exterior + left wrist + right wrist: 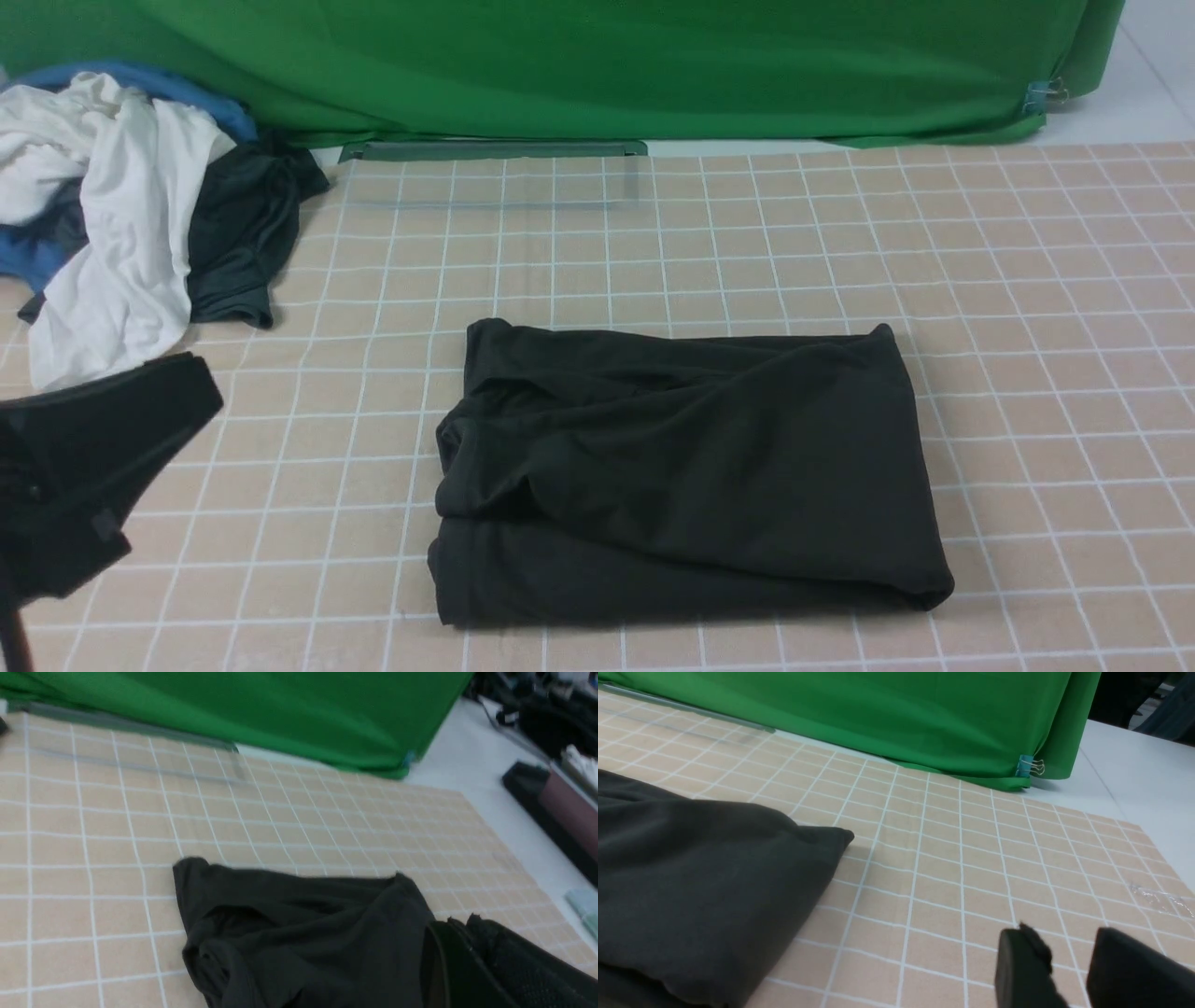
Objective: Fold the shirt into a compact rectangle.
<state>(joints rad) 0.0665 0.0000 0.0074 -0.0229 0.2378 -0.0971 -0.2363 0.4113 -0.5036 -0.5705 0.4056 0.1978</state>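
The black shirt (681,476) lies folded mid-mat, long axis across the robot. The right gripper (1069,961), fingers parted and empty, sits well clear of its right edge. The left gripper (460,933) is clenched empty, well clear of its left edge.

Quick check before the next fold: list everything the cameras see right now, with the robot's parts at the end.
shirt: one, black, folded into a rough rectangle, mid mat
clothes pile: one heap, white, blue and dark grey, far left of mat
mat: one, tan with white grid, covers the table
backdrop: one, green, behind the mat
clip: one, teal, on the backdrop's corner
left gripper: black, shut, well left of the shirt
right gripper: black fingers apart, empty, over bare mat
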